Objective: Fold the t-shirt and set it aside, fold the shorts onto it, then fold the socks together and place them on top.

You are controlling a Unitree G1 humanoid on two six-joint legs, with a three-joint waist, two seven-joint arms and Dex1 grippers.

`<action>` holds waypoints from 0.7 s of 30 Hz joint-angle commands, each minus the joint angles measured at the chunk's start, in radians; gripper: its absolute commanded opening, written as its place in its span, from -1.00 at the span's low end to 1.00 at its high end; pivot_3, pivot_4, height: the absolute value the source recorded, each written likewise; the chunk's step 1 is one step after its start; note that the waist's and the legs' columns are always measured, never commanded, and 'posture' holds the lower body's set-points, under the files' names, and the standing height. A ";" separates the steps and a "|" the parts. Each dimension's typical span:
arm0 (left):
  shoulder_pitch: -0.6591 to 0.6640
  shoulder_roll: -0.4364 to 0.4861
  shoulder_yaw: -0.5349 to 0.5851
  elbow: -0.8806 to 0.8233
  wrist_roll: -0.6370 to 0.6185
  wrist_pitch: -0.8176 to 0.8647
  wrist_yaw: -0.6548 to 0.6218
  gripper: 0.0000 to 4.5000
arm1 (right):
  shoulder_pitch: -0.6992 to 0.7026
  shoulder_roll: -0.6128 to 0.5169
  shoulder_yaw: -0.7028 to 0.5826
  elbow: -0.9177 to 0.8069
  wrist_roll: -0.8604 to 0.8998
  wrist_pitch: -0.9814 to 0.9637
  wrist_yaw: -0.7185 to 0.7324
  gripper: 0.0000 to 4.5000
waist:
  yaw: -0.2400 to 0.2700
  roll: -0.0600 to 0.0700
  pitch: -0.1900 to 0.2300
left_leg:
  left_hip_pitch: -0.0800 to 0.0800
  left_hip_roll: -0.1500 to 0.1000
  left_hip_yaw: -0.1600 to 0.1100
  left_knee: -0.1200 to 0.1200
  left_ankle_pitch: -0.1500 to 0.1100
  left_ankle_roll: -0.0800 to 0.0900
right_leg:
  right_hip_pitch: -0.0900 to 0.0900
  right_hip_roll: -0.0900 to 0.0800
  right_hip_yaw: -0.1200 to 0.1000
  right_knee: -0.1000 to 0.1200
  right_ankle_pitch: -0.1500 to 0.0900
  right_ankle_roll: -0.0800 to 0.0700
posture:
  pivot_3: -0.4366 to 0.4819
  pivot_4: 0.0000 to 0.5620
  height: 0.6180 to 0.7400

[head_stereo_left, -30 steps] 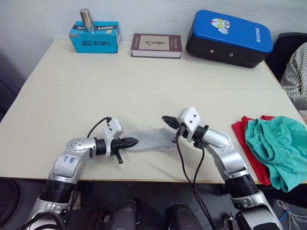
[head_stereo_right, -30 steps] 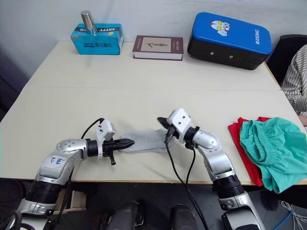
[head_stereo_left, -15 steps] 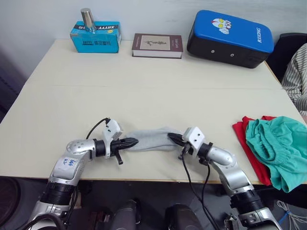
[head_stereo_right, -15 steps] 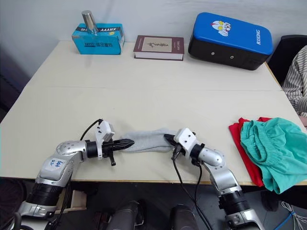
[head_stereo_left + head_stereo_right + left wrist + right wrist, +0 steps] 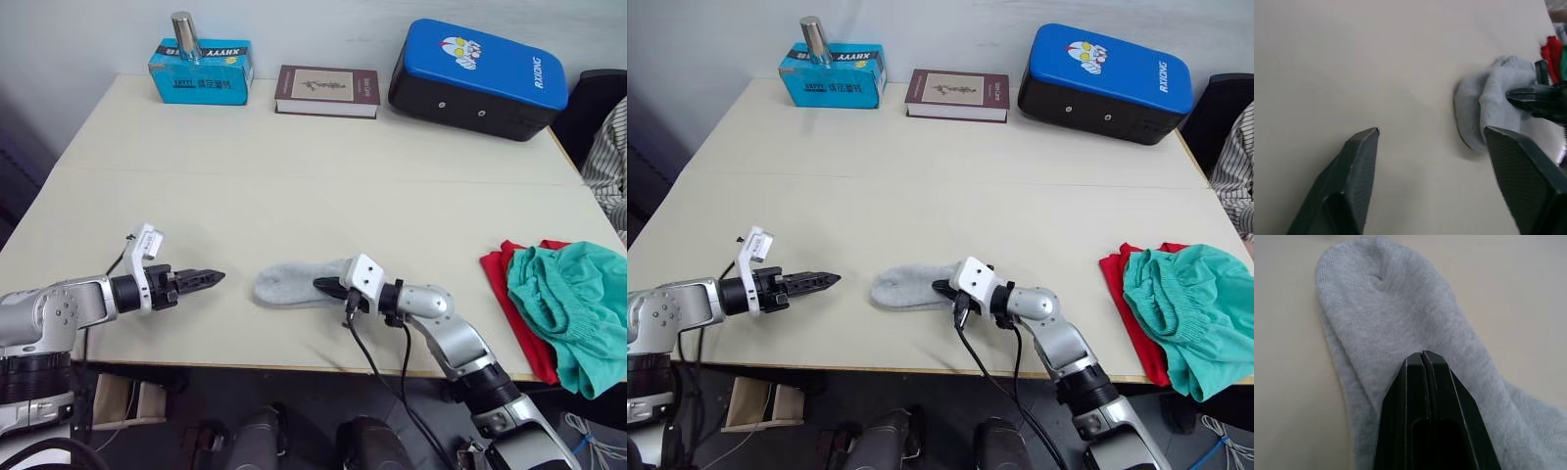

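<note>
**Right gripper pinched on the socks, left gripper spread and empty**

The right gripper (image 5: 326, 287), a pair of black fingers, is seen pressed fully together in the right wrist view, with the small light grey knit ankle socks (image 5: 294, 284) directly at its tips; the cloth appears to be pinched there, though the actual bite is hidden under the fingers. The socks are laid near the front edge of the pale cream table (image 5: 294, 186), and in the wrist views one layer is seen folded over another. How the two socks are arranged within the bundle cannot be made out.

The left gripper (image 5: 206, 278) is held low over the table, well apart from the socks, with its tips pointed toward them. In the left wrist view its fingers (image 5: 1359, 161) are seen spread wide with nothing between them.

At the right front of the table, the teal-green soft fabric shorts (image 5: 573, 304) are heaped on the bright red cloth t-shirt (image 5: 509, 294). Only a red border of the shirt is exposed, and both garments are cut off by the picture's edge.

Along the far edge are stood a blue cardboard box (image 5: 201, 70) with a silver metal cylinder (image 5: 183, 35) on top, a dark brown book (image 5: 327, 90), and a blue and black padded case (image 5: 477, 78). At the right edge, a striped sleeve (image 5: 607, 147) of a person is partly visible.
</note>
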 commanded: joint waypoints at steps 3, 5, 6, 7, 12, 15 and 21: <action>-0.098 -0.120 -0.029 0.024 -0.017 0.151 0.069 0.81 | 0.013 -0.009 0.004 0.011 -0.024 0.014 0.003 -1.00 | -0.003 0.000 0.000 | 0.000 0.000 0.000 0.000 0.001 -0.001 | 0.000 0.001 0.000 0.000 0.000 0.000 | -0.05 -0.47 1.00; -0.110 -0.158 -0.067 0.035 0.007 0.166 0.094 0.81 | 0.016 -0.008 0.003 0.004 -0.023 0.020 0.001 -1.00 | -0.004 0.000 0.000 | 0.000 0.000 0.000 0.000 0.001 -0.001 | 0.000 0.001 0.000 0.001 0.000 0.000 | -0.05 -0.47 1.00; -0.111 -0.172 -0.087 0.037 0.014 0.170 0.101 0.81 | 0.018 -0.008 0.002 -0.001 -0.023 0.023 0.000 -1.00 | -0.003 0.000 0.000 | 0.000 0.001 0.000 0.000 0.001 -0.002 | 0.000 0.002 0.000 0.001 0.000 0.000 | -0.05 -0.47 1.00; -0.115 -0.191 -0.096 0.038 0.015 0.179 0.108 0.81 | 0.020 -0.007 0.001 -0.004 -0.022 0.026 -0.001 -1.00 | -0.003 0.001 -0.001 | 0.001 0.001 0.000 0.000 0.001 -0.002 | 0.000 0.002 0.000 0.001 0.000 0.000 | -0.05 -0.47 1.00; -0.146 -0.299 -0.072 0.044 0.016 0.186 0.154 0.72 | 0.033 -0.010 -0.007 -0.018 -0.026 0.036 -0.007 -1.00 | 0.009 0.000 -0.001 | 0.001 0.000 0.000 0.000 0.001 -0.002 | 0.001 0.001 0.001 0.000 0.000 0.000 | -0.05 -0.47 1.00; -0.155 -0.330 -0.041 0.033 0.017 0.183 0.175 0.41 | 0.041 -0.009 -0.009 -0.029 -0.030 0.045 -0.012 -1.00 | 0.011 0.000 -0.001 | 0.001 0.000 0.000 0.000 0.001 -0.002 | 0.001 0.001 0.001 -0.001 0.000 0.000 | -0.05 -0.47 1.00; -0.163 -0.335 -0.026 -0.009 0.005 0.140 0.170 -0.46 | 0.070 -0.023 -0.012 -0.048 -0.039 0.049 -0.021 -1.00 | 0.010 0.000 -0.001 | 0.001 0.001 0.000 0.000 0.001 -0.002 | 0.001 0.002 0.001 0.000 0.000 0.000 | -0.05 -0.47 1.00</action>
